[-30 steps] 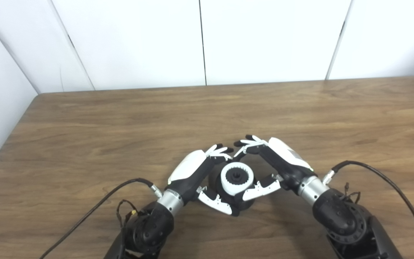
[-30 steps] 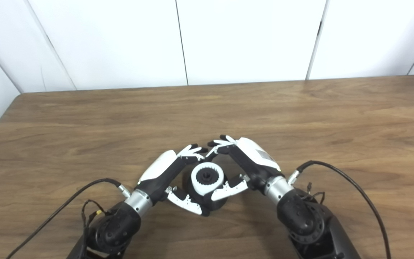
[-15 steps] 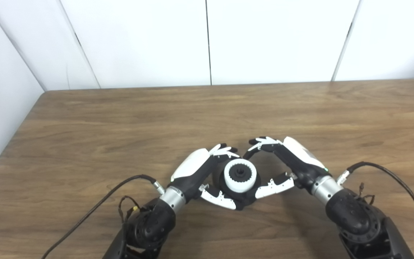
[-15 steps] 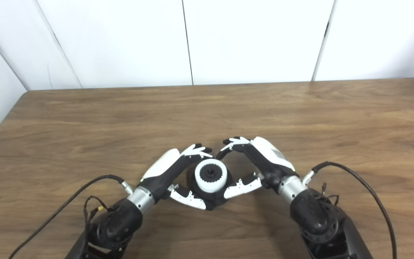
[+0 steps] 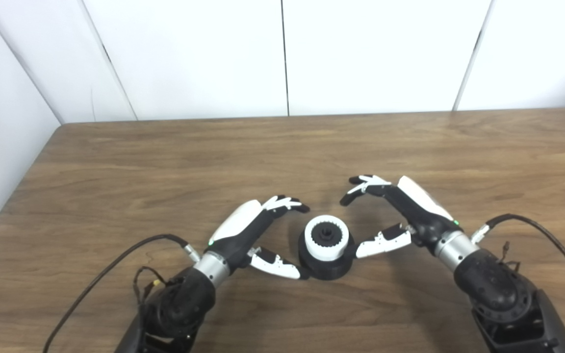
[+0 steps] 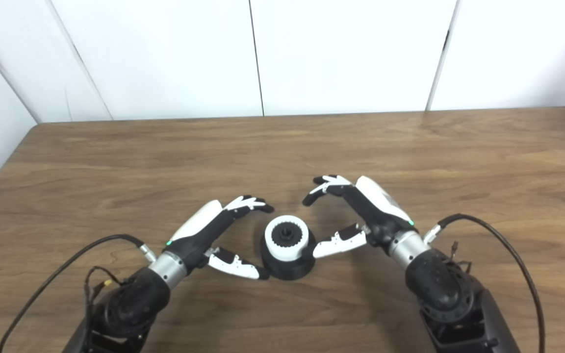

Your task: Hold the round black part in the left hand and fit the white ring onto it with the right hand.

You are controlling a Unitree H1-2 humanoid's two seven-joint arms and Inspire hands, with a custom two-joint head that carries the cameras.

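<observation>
The round black part stands on the wooden table near its front middle, with the white ring seated around its toothed black hub. My left hand lies just left of it, open, fingers curved and apart; its thumb tip is close to the base, contact unclear. Right of the part, my right hand is open as well, its fingers arched above the table and its thumb pointing at the ring with a small gap. Neither hand holds anything.
The wooden table stretches bare to the back, where white wall panels rise. Its left edge runs diagonally at the far left. Black cables trail from both wrists across the front of the table.
Both hands have let go of the part and drawn apart, the left one to the left and the right one to the right. The part with the ring on it stays on the table.
</observation>
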